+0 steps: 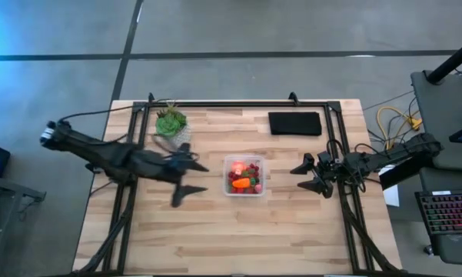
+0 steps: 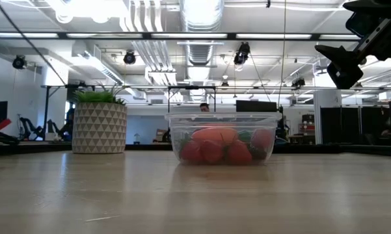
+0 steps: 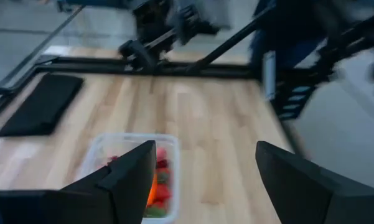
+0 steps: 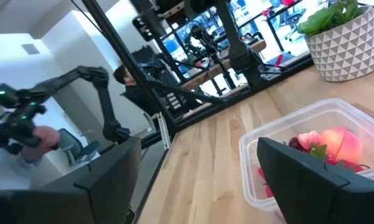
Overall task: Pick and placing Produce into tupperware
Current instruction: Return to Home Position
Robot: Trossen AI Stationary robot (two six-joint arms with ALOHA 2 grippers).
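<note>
From above, the left gripper (image 1: 191, 185) hangs left of centre over the wooden table (image 1: 238, 231), fingers partly open and empty, with a potted plant (image 1: 171, 123) just above it in frame. At centre sits the tupperware (image 1: 226, 177), the produce (image 1: 244, 179) heaped inside. Right of centre, the right gripper (image 1: 309, 181) is wide open, holding nothing. A black pad (image 1: 295, 123) lies above it.

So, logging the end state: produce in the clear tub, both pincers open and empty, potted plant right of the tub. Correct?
No: the high view shows the potted plant left of the tub, on the left arm's side. The rest holds: produce in the tub, left pincer and right pincer open and empty.
</note>
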